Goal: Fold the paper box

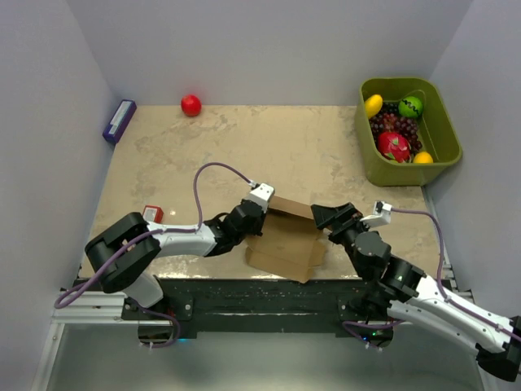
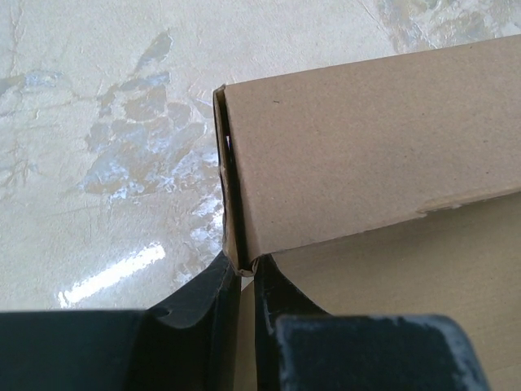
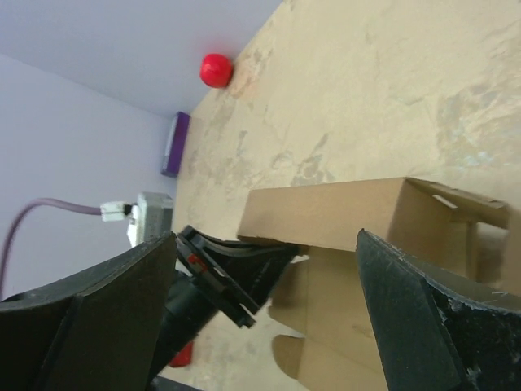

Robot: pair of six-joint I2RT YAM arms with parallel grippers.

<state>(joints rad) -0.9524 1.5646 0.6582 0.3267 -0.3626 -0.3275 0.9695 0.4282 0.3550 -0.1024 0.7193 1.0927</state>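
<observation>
Looking at the paper box: lies on the worktop, folded only in part. Has 1 long far wall standing, with base and notched flaps flat. Probably needs the other walls raised and tucked. Clamped at its left end by the left gripper, on the standing wall's edge. Flanked at its right end by the right gripper, jaws wide apart, holding nothing. Sits almost at the worktop's rim on its near side; offers bare room behind it, with the green bin well apart at far right.
</observation>
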